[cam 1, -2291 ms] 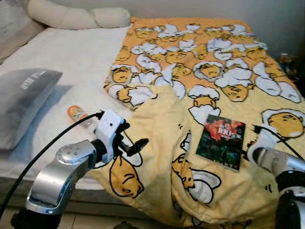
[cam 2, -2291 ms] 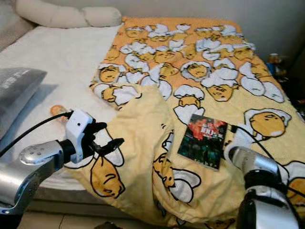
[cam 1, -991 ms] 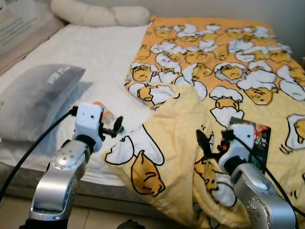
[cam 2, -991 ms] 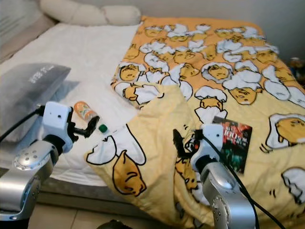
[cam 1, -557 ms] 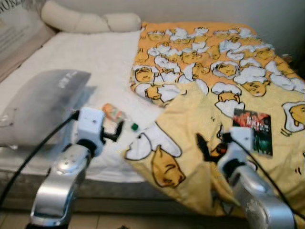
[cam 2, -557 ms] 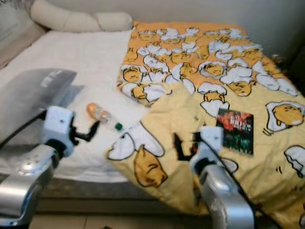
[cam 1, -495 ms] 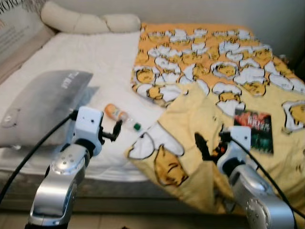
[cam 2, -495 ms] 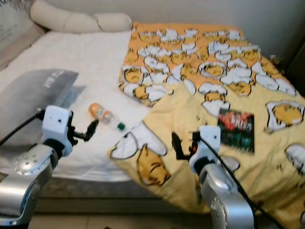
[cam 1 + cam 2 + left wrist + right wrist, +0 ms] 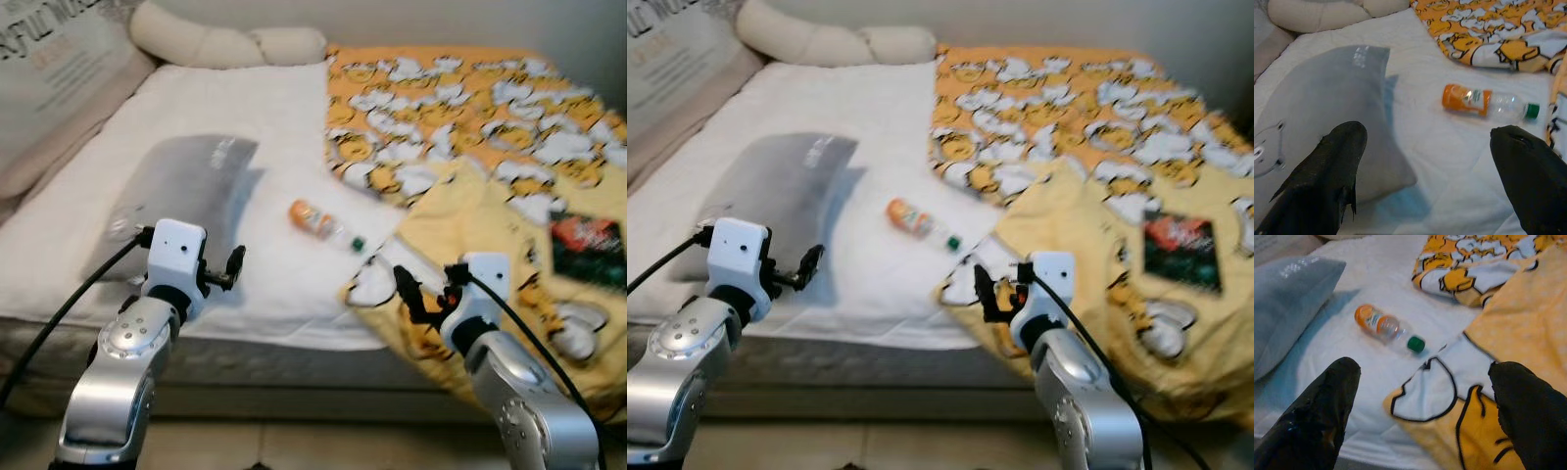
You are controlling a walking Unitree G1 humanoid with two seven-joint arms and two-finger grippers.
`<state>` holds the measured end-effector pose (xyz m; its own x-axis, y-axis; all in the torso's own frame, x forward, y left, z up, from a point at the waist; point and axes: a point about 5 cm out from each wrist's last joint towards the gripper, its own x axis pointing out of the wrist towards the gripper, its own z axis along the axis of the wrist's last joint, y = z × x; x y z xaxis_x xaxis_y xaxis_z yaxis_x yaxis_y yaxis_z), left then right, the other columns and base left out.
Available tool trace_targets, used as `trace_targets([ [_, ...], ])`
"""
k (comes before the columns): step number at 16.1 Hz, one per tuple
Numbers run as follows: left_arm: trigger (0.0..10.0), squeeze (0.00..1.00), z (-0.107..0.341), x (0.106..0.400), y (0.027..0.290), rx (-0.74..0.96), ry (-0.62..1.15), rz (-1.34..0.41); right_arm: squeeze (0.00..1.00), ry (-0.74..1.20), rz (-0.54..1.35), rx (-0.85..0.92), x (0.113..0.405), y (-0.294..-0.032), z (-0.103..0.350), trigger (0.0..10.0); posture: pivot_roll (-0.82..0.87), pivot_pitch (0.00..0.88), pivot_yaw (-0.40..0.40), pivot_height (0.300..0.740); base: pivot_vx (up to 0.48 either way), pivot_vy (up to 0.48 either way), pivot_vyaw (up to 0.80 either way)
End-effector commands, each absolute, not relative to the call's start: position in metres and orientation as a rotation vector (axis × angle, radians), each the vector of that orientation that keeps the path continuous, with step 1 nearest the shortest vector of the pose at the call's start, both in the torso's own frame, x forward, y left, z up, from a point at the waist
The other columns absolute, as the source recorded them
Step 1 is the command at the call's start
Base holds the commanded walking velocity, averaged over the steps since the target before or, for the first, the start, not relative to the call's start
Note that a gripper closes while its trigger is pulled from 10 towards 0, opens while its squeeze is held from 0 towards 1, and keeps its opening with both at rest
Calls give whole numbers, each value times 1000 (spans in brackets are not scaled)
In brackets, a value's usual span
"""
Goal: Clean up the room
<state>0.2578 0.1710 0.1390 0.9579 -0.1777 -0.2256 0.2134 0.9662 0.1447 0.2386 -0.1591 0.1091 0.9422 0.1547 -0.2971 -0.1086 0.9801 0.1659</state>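
A clear plastic bottle [image 9: 318, 220] with an orange label and green cap lies on its side on the white sheet [image 9: 245, 127], between the grey pillow [image 9: 186, 181] and the folded-back yellow cartoon blanket [image 9: 470, 127]. A dark book [image 9: 1182, 250] rests on the blanket at the right. My left gripper [image 9: 233, 269] hovers open near the bed's front edge, in front of the grey pillow, short of the bottle [image 9: 1484, 100]. Over the blanket's folded corner my right gripper [image 9: 426, 292] is open, with the bottle [image 9: 1386, 328] ahead of it. Both hold nothing.
A long cream bolster [image 9: 225, 44] lies along the head of the bed. A large printed cushion [image 9: 49, 88] leans at the far left. The mattress edge [image 9: 274, 367] runs just below both grippers, with floor beneath.
The camera has swung left, so the bed sits further right in the picture. My left gripper has left the blanket's edge, the right arm has come up, and the bottle lies in full view.
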Motion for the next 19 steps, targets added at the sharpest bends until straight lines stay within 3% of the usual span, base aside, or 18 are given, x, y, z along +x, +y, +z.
trace_targets([
  [1, 10000, 0, 143, 259, 172, 181, 194, -195, 0, 314, 133, 160, 239, -160, 110, 10000, -1, 0, 33, 740, 0, 480, 0],
  [5, 10000, 0, 144, 259, 172, 176, 190, -189, 0, 321, 141, 156, 241, -159, 110, 10000, 1, 0, 29, 740, 0, 480, 0],
  [7, 10000, 0, 147, 260, 169, 222, 158, -200, 0, 319, 143, 154, 242, -160, 111, 10000, 1, 0, 26, 740, 0, 0, 0],
  [11, 10000, 0, 148, 262, 167, 180, 155, -173, 0, 315, 148, 150, 245, -160, 112, 10000, 6, 0, 18, 740, 0, -458, 0],
  [19, 10000, 0, 152, 258, 161, 122, 108, -198, 0, 313, 149, 128, 246, -164, 115, 10000, -5, 0, 14, 740, 39, 0, -95],
])
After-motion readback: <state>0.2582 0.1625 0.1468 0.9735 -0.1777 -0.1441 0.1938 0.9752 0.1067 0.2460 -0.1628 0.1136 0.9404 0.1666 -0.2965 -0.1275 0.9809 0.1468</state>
